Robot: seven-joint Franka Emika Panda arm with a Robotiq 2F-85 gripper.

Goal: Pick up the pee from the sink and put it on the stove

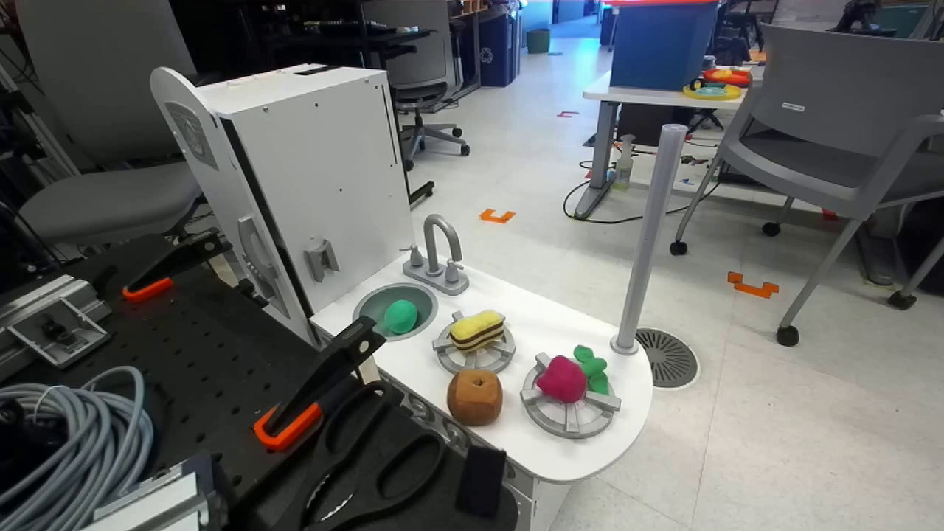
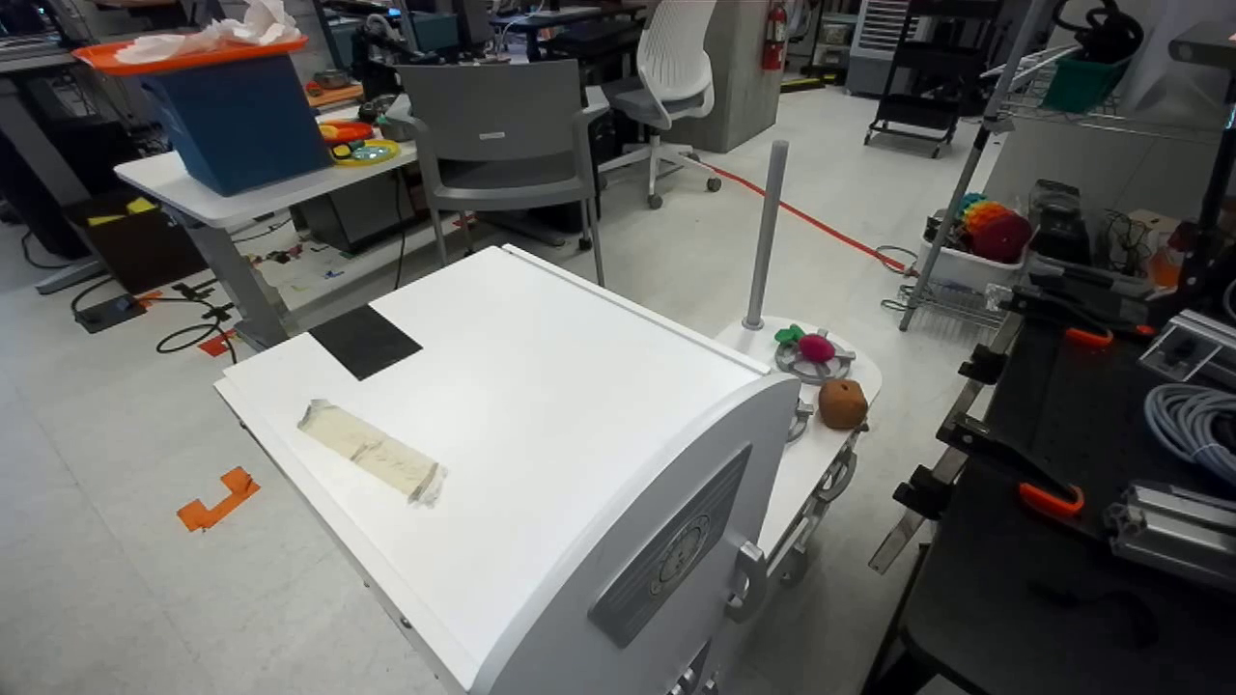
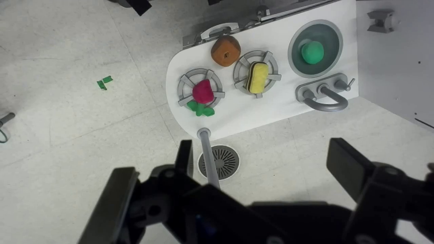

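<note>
The pea, a round green ball point(image 1: 400, 316), lies in the grey sink point(image 1: 422, 298) of a white toy kitchen. In the wrist view the green ball point(image 3: 312, 52) rests in the sink point(image 3: 331, 44) at the upper right. The stove has two grey burners. A yellow striped soft toy point(image 1: 478, 330) lies on the burner point(image 1: 476, 361) nearer the sink. A magenta toy with green leaves point(image 1: 563, 379) lies on the far burner point(image 1: 571, 428). My gripper point(image 3: 261, 156) is open and empty, high above the floor beside the counter. In an exterior view the tall cabinet hides the sink and ball.
A brown block-like toy point(image 1: 474, 397) stands at the counter's front edge. A grey faucet point(image 1: 441, 247) stands behind the sink. A tall grey post point(image 1: 653, 236) rises at the counter's far end. The white cabinet point(image 2: 541, 376) stands beside the sink. A black table point(image 1: 221, 383) holds clamps and cable.
</note>
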